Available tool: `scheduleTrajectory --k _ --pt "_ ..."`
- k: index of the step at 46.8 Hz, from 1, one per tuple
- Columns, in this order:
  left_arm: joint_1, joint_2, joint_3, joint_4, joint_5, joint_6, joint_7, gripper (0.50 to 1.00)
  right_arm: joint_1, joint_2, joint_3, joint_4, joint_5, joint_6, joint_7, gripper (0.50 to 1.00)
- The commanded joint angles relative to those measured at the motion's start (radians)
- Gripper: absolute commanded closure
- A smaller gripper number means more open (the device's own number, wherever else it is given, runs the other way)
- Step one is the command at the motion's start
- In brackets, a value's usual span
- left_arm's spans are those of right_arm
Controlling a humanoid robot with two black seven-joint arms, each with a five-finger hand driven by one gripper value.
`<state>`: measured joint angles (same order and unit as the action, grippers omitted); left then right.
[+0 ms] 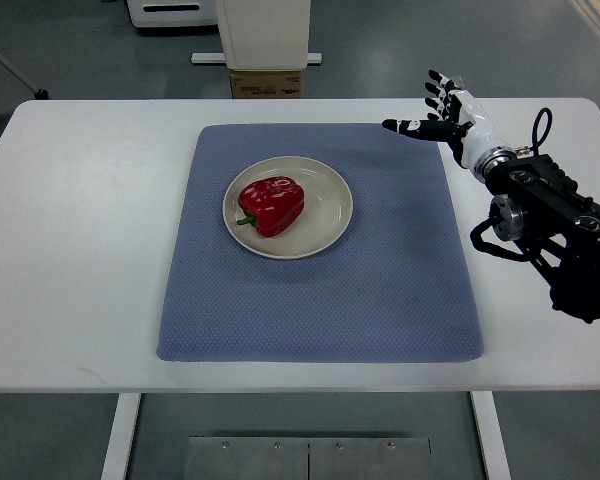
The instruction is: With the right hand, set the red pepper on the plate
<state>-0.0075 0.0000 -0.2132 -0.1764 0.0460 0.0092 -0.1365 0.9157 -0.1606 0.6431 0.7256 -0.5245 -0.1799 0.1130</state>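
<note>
Blue mat (320,300) covers the white desk (80,250) nearest the robot. Well to the left of the right hand (442,115) and a little nearer the robot than its fingers (405,126), the red pepper (271,206) lies on its side in the cream plate (325,215), stem toward the robot's left. Those fingers are spread and hold nothing, hovering above the mat's far right corner. By my judgement the placing is already done.
</note>
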Motion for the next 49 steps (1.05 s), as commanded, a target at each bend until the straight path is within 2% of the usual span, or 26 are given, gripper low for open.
scheduleTrajectory --k 1,7,16,49 --pt "0.0 0.0 0.0 0.0 0.0 0.0 0.0 0.5 -0.015 0.007 0.041 0.001 0.0 -0.001 -0.019 0.505" --pt "0.0 0.0 0.0 0.0 0.0 0.0 0.0 0.5 -0.032 0.029 0.11 0.001 0.0 -0.001 -0.039 0.502" --pt "0.0 0.0 0.0 0.0 0.0 0.0 0.0 0.5 -0.05 0.05 0.161 0.001 0.0 -0.009 -0.027 0.5" --pt "0.0 0.0 0.0 0.0 0.0 0.0 0.0 0.5 -0.084 0.088 0.162 0.001 0.003 -0.009 -0.027 0.5"
